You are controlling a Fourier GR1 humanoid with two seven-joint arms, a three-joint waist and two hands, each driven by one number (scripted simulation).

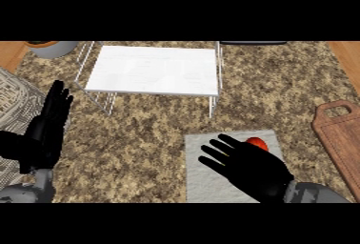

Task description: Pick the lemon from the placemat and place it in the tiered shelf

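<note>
The right black hand (252, 167), fingers spread, hides part of a small red-orange round fruit (256, 142) near the grey cloth placemat's (204, 176) far edge. The left hand (48, 124) is held up with straight fingers at the counter's left edge.

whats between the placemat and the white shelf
In the head view, only bare speckled counter lies between the grey placemat and the tiered shelf.

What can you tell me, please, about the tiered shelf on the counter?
The tiered shelf stands upright at the far middle of the speckled counter. Its flat white top panel rests on thin, pale wire legs. Nothing lies on top; lower tiers are hidden. Neither hand touches it, and it stands apart from the placemat.
</note>
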